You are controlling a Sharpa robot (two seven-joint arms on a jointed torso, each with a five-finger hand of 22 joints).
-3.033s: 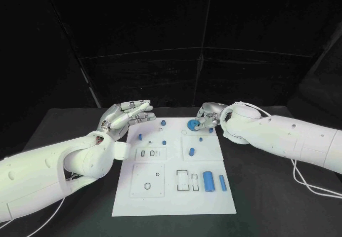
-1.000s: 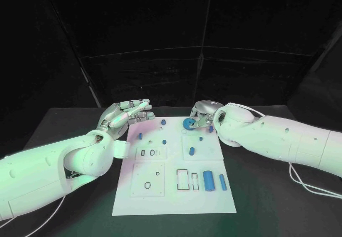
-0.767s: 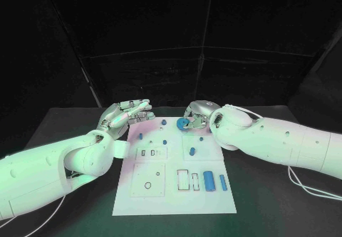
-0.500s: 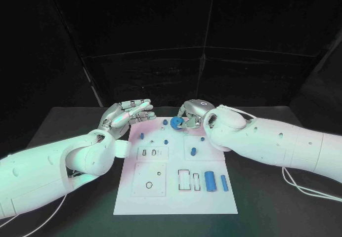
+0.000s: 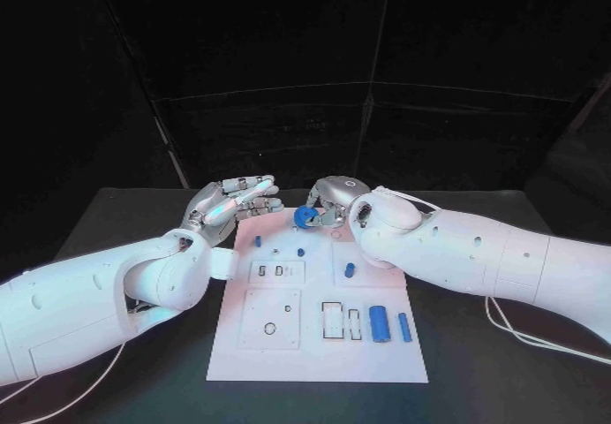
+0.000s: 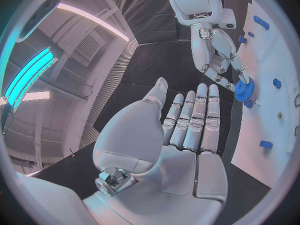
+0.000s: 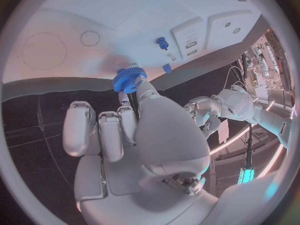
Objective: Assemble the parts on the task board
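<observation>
Left hand (image 5: 234,201) sits at the board's far-left corner, same spot as 3 s back: fingers straight and side by side, palm bare, holding nothing. In the left wrist view (image 6: 187,130) it just faces the right hand across the board edge.

Task board (image 5: 261,349): near the far-left corner we see 2 small blue pegs (image 5: 257,239) and (image 5: 300,252); at the near right 2 blue cylinders (image 5: 378,323) lie flat by the rectangular slots. None of these have shifted.

What changed: the right hand (image 5: 328,203) has carried the blue gear (image 5: 305,215) leftward along the far edge, from the board's far-right area to about far centre. Fingertips pinch the gear at its rim; the right wrist view shows the gear (image 7: 128,78) at the fingertips, over the board's edge. We read this as transport toward a mounting spot on the far-left side, so the gear step is mid-way and not seated.

The gear hangs above the board. The right forearm (image 5: 471,256) covers the board's far-right corner. The target post for the gear isn't identifiable from these views.
</observation>
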